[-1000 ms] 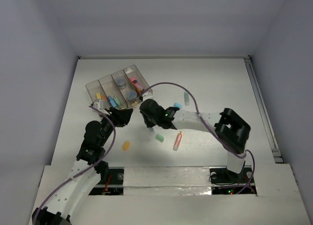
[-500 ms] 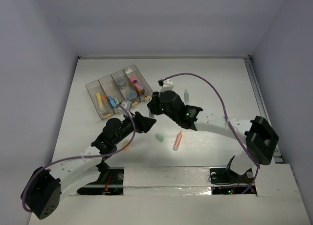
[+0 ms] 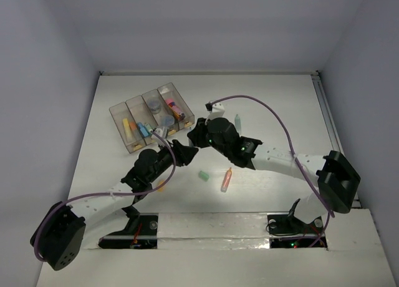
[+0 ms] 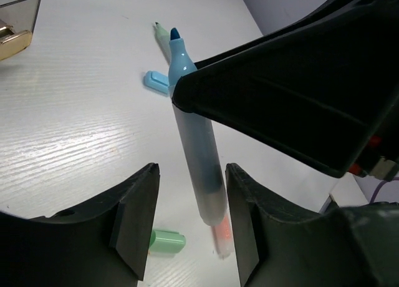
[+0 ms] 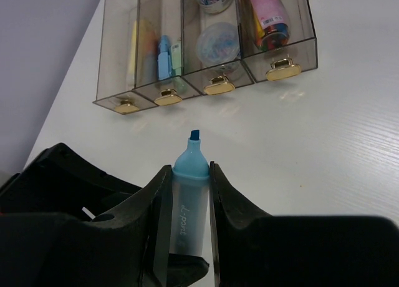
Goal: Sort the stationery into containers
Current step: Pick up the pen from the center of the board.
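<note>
Nearest the arm bases, on the white desk (image 3: 280, 112), a short mint-green eraser-like block (image 3: 203, 175) and a slim orange pen (image 3: 225, 179) lie close together without touching. A small orange piece (image 3: 161, 186) shows at the edge of the left arm.

A little farther in, the two grippers meet over the middle of the desk. The right gripper (image 5: 189, 170) is clamped on an uncapped blue highlighter with a translucent barrel (image 5: 187, 218), held clear of the desk with its chisel tip pointing toward the tray. The left gripper (image 4: 190, 175) is spread wide, with its black fingers (image 4: 134, 218) standing on either side of the highlighter's back end. I cannot tell whether either one touches the barrel.

Past the tip, a light blue cap (image 4: 156, 81) lies on the desk just beside a pale green pen (image 4: 161, 31).

Farthest back on the left sits the smoky clear plastic tray (image 5: 103, 81), set at an angle, with a gold knob on the near end of each of its four narrow compartments. From the left they hold a yellow piece (image 5: 134, 47), blue pieces (image 5: 163, 53), two round grey pots (image 5: 218, 42) and a pink marker (image 5: 268, 9).
</note>
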You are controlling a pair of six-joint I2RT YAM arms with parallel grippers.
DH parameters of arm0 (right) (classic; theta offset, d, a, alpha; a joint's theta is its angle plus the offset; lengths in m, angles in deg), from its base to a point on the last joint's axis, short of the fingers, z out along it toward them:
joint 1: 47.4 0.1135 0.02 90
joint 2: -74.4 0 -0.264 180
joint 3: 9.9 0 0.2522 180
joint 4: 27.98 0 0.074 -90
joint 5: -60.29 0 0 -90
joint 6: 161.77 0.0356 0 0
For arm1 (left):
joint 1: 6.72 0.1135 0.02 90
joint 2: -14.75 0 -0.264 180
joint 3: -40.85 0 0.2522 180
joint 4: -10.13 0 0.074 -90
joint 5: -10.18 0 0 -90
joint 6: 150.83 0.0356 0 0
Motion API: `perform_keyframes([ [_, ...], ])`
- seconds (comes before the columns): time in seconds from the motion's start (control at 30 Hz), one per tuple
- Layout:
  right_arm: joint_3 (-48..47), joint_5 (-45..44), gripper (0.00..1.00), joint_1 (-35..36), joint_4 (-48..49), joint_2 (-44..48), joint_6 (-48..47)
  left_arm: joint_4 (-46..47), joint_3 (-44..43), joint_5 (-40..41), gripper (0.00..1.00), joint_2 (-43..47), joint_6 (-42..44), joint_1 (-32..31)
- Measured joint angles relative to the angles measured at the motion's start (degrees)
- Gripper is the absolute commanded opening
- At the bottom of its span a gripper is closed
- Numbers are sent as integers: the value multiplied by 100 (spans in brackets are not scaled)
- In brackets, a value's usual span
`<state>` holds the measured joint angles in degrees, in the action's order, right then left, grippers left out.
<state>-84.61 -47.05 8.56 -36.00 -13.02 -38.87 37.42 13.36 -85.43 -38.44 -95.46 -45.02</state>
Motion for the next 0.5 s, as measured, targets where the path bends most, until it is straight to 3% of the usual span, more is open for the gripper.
perform_keyframes([
  [0.1, 7, 35, 3, 0, 85, 17, 13, 92, 0, -2, 40, -133, 0, 0],
  [0.17, 7, 50, 3, 0, 125, 17, 13, 168, 0, -17, 32, -199, -2, 0],
  [0.2, 11, 59, 3, 0, 140, 17, 15, 201, 0, -24, 25, -216, -2, 0],
  [0.23, 33, 66, 3, 0, 173, 20, 20, 251, 0, -39, 10, -236, -11, 0],
  [0.3, 83, 66, 3, -2, 243, 35, 57, 267, 2, -31, 0, -247, -39, -22],
  [0.43, 133, 61, 4, -2, 284, 70, 83, 275, 4, -35, 0, -240, 4, -22],
  [0.5, 181, 61, 17, -4, 291, 101, 103, 232, 4, -42, 0, -219, 39, -22],
])
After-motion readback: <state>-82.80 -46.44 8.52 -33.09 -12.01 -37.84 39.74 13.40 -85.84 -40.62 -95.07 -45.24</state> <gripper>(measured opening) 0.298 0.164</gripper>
